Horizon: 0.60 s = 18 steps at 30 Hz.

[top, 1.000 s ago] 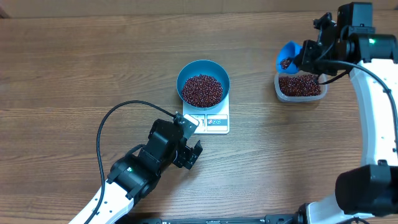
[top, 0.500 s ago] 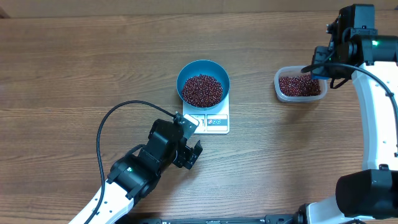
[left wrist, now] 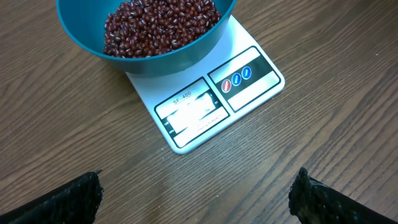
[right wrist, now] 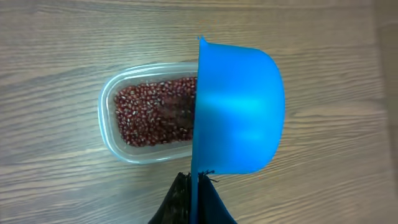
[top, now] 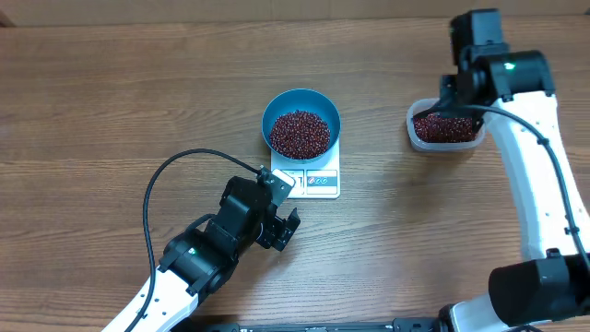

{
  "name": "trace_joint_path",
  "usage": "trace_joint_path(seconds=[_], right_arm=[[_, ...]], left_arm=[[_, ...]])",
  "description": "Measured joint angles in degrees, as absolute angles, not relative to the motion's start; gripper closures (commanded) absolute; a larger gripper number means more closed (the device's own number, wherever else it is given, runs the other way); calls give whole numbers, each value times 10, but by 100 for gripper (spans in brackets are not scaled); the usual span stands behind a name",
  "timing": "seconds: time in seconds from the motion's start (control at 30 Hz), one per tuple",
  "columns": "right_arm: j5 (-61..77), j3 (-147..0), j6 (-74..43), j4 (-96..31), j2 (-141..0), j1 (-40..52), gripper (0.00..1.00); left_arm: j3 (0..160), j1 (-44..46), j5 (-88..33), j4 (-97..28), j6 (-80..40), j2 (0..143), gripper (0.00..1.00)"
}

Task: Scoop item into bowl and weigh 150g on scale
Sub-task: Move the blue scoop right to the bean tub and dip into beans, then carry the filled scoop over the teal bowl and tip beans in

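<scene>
Beans in one bowl on one scale, one tub — left claw wide, right claw gripping one scoop

The only legible print is "SF-400", small and dark, on the scale. It sits above the display window, just ahead of the left hand. Right of it are a red and two blue round signs, their marks too small to read.

The setting reads as a robotics lab workstation. Two robot arms, the black left arm and the white right arm, stand at a plain wood-grain tabletop. A loose black cable loops across it, and a small kitchen scale sits at its middle.
</scene>
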State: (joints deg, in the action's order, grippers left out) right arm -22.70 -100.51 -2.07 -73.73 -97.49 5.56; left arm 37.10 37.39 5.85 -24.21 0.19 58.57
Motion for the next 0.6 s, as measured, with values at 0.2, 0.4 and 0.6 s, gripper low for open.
trace_joint_path(seconds=[0.2, 0.4, 0.6], right_arm=[[-296, -1005, -39, -742, -975, 73, 96], [-192, -1005, -60, -716, -975, 72, 96], [125, -1005, 7, -649, -975, 75, 96]], left_arm=[[371, 374, 58, -242, 2, 586, 0], [371, 374, 58, -242, 2, 586, 0], [371, 374, 58, -242, 2, 586, 0]])
